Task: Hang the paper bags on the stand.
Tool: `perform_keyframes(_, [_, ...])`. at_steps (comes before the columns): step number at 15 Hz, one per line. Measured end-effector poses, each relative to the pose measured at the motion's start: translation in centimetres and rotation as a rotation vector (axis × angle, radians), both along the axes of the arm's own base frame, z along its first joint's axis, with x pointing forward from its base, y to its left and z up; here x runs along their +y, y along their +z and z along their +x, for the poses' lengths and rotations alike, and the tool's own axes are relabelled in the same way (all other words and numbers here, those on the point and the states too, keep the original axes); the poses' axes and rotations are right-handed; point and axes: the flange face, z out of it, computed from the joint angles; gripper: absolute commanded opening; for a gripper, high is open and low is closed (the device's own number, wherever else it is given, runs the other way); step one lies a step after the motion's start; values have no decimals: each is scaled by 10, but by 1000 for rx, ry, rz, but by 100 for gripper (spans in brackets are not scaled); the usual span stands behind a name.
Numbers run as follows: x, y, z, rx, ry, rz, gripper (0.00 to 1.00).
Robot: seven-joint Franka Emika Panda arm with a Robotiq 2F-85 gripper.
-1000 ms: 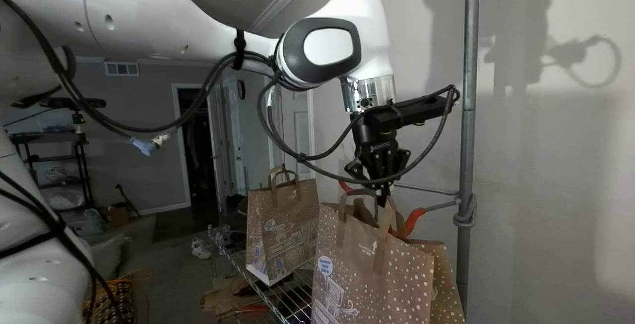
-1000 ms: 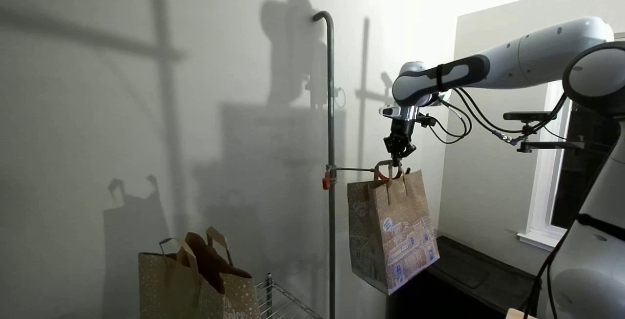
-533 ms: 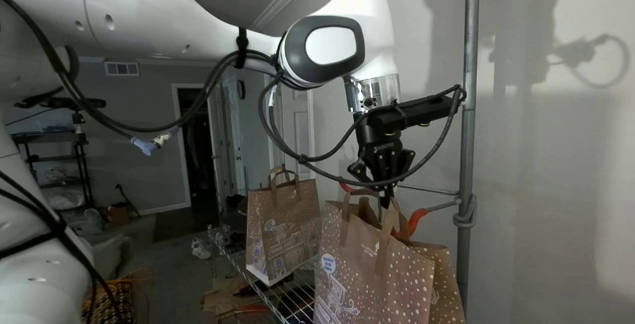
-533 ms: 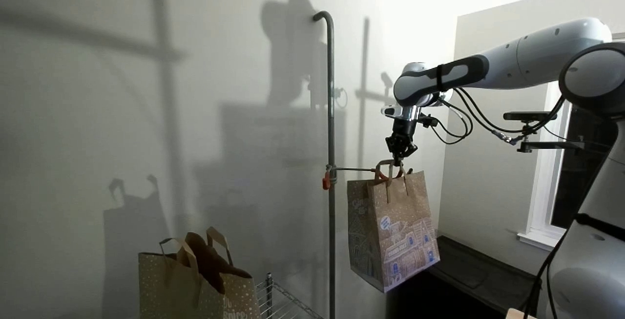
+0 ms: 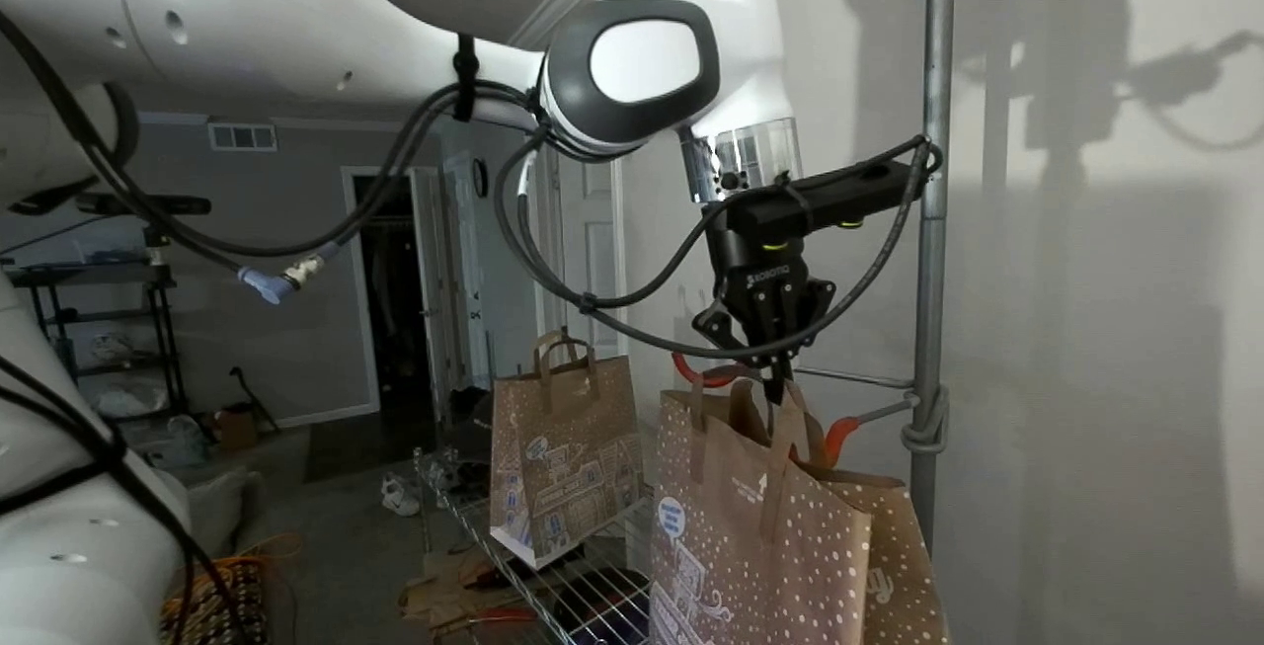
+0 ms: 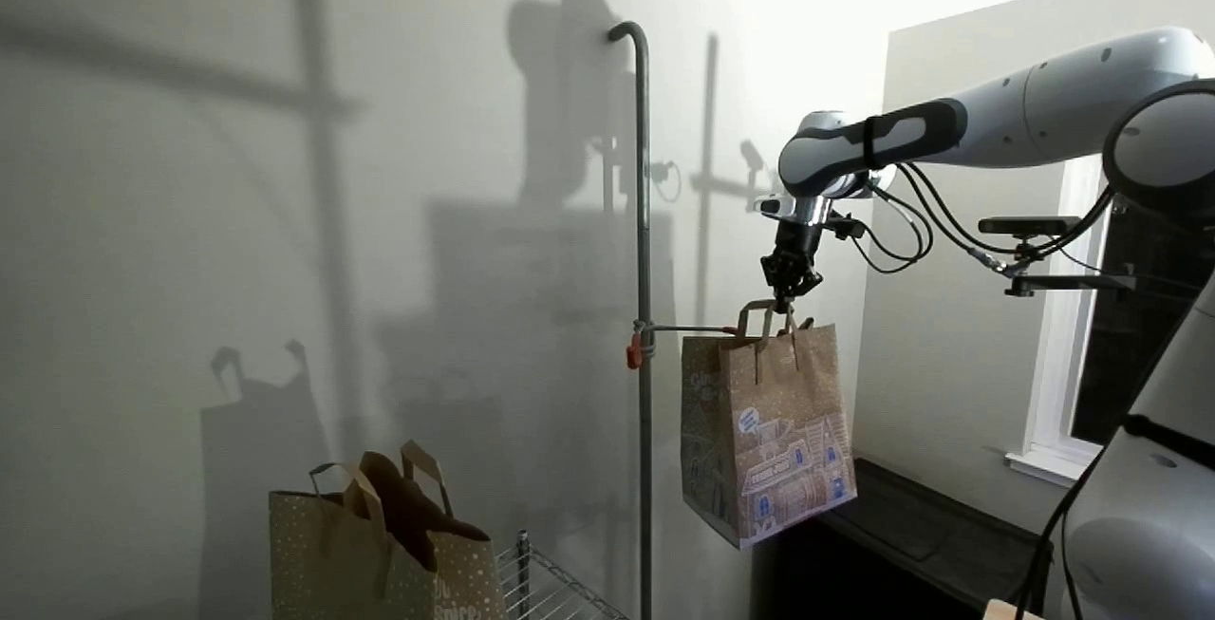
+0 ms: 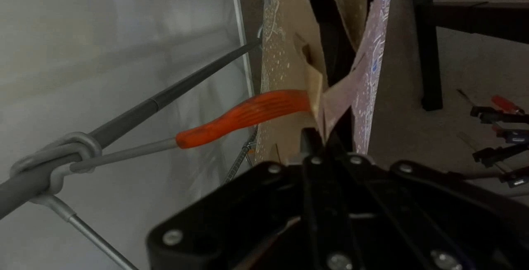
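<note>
Hanging step, likely: black fingers [image 5: 775,386] pinched a flat paper handle [image 7: 337,100] of a brown kraft paper bag [image 6: 783,440], aloft right of the tall grey metal pole stand [image 6: 644,221] in an exterior view. Wrist view: curved orange hook [image 7: 248,115] ended at the handle; threaded or just behind, couldn't tell. Next move probably called for seating the handle on the hook, then lowering, release.
</note>
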Motion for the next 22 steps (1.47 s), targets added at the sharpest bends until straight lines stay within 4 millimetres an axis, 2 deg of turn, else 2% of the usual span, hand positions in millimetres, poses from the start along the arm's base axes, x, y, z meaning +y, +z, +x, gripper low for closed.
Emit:
perform_keyframes(6, [-1, -11, 0, 25, -2, 7, 4])
perform_keyframes(12, [-26, -40, 3, 83, 34, 7, 4])
perform_keyframes(22, [-36, -26, 18, 30, 15, 41, 4])
